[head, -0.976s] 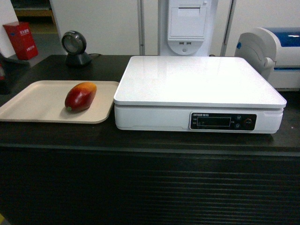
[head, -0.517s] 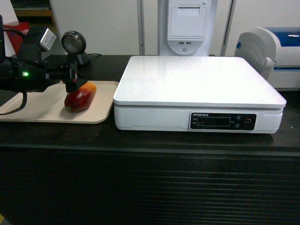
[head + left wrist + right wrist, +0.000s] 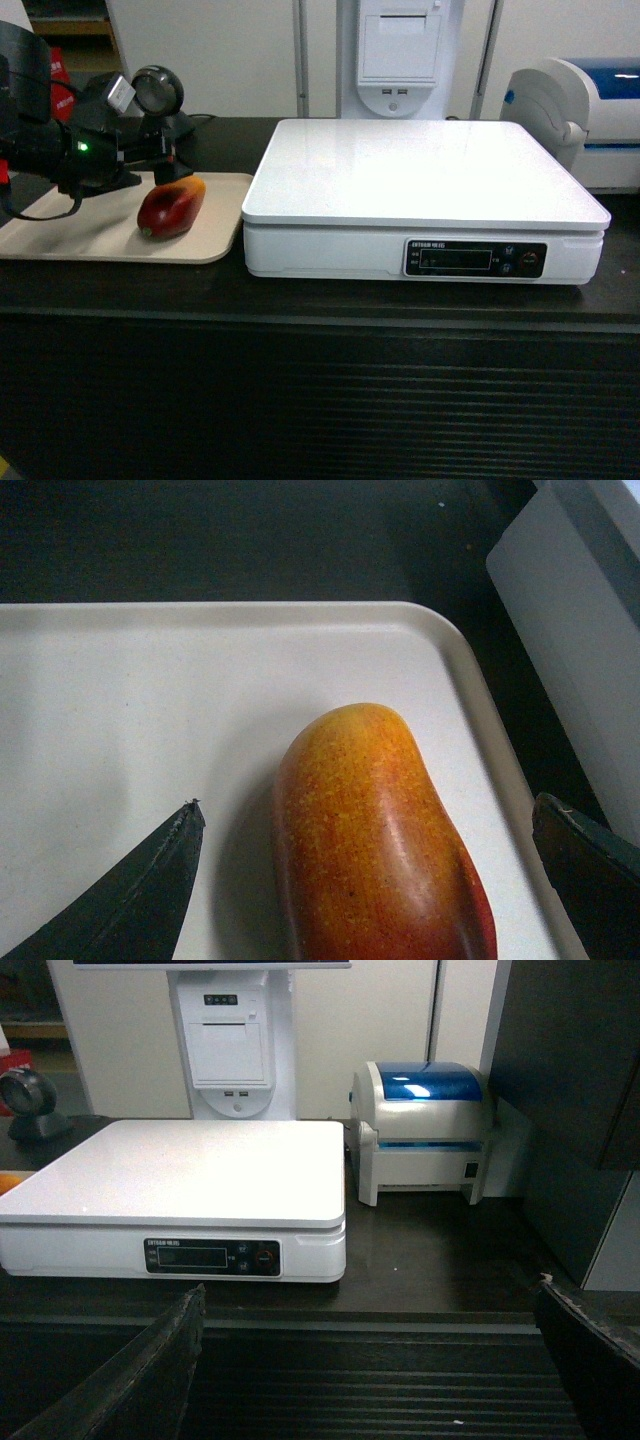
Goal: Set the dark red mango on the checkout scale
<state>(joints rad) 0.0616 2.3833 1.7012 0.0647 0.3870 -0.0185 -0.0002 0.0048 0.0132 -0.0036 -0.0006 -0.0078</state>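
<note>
The dark red mango (image 3: 172, 207) lies on a beige tray (image 3: 60, 235) at the left of the checkout (image 3: 320, 400) counter, its orange end pointing back. My left gripper (image 3: 163, 163) hovers open just behind and above that end. In the left wrist view the mango (image 3: 375, 830) sits between the spread fingers (image 3: 140, 890) of the left gripper (image 3: 367, 802), and neither finger touches it. The white scale (image 3: 420, 180) stands right of the tray, its top plate bare. My right gripper (image 3: 370, 1288) is open in front of the ribbed counter front, facing the scale (image 3: 180, 1180), and is out of the head view.
A round barcode scanner (image 3: 157, 100) stands behind the tray, close to my left arm. A white and blue label printer (image 3: 585, 105) sits at the back right of the scale. A white receipt printer unit (image 3: 400, 50) rises behind the scale.
My left arm came in from the left over the tray, then shifted back and down to just above the mango's orange end. The mango has not moved.
</note>
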